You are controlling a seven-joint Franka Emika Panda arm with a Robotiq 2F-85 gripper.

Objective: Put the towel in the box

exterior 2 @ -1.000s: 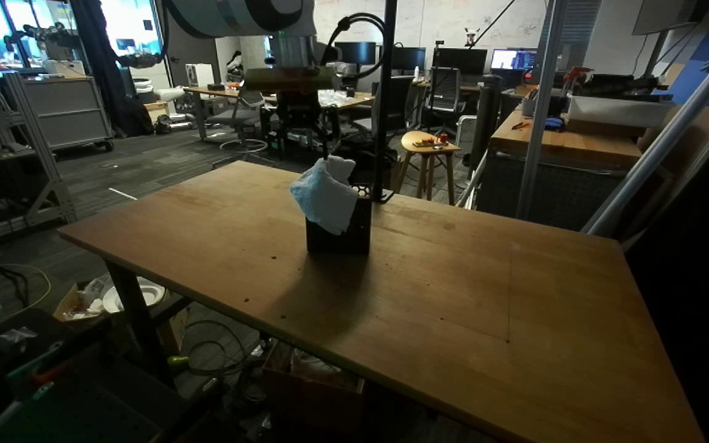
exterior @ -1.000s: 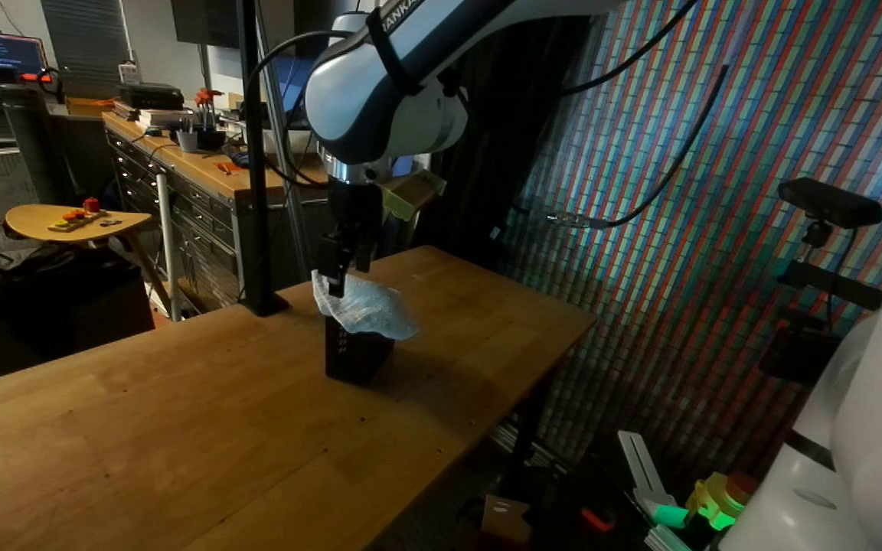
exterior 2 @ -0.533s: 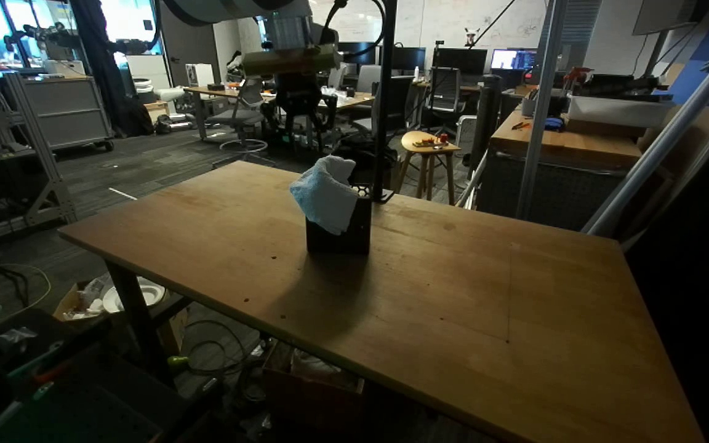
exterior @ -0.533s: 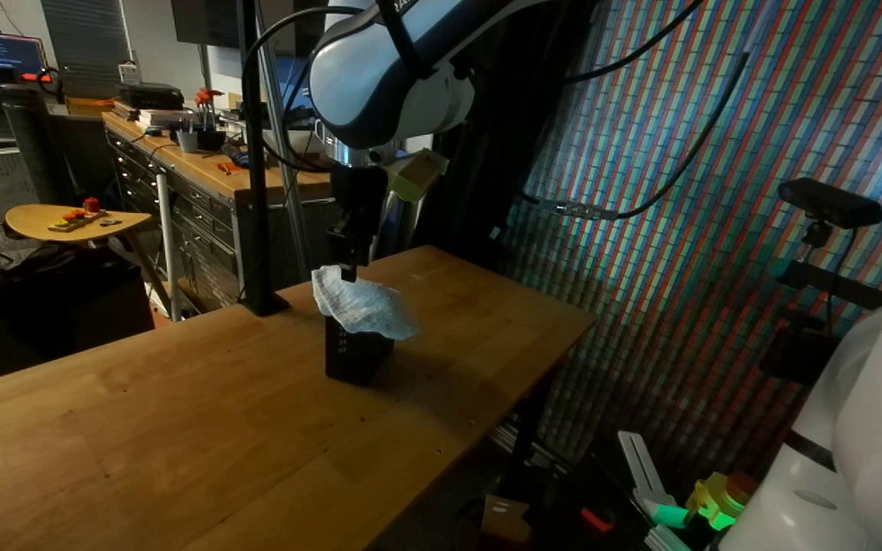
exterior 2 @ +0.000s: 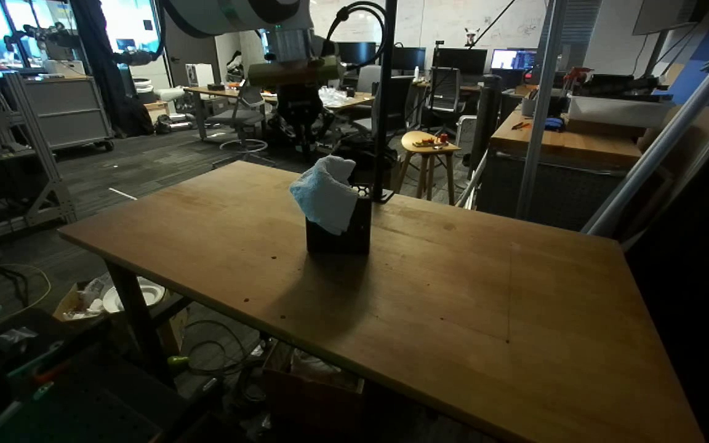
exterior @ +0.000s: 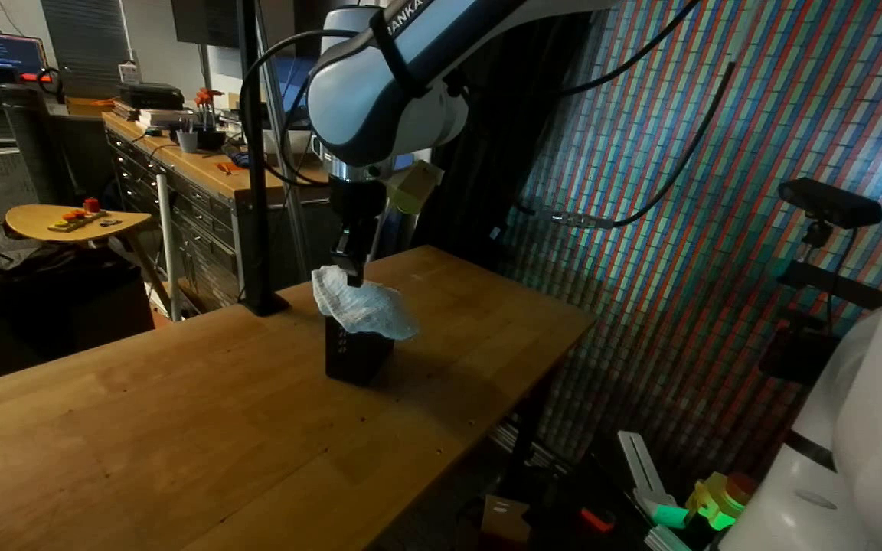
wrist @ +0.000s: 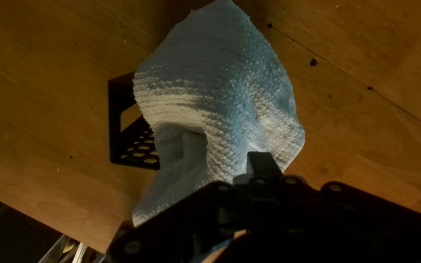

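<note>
"Across the box (wrist: 114,122), that's the towel (wrist: 212,91)?"

"Yep, draped; how much dips inside, can't tell. Wrist view: corner overhangs at twelve o'clock, box rim bare at nine."

"Gripper (exterior: 354,280)?"

"Clenched on nothing, near the towel at five."

"Risk?"

"I'd guess an off-centre shove: drags that overhang, towel slides off or box tips."

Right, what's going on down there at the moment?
The robot arm has its pincer shut and holding nothing, just above the towel. The towel is draped over the top of the black box on the wooden table, with much of it hanging outside, so it isn't fully in yet.
</note>
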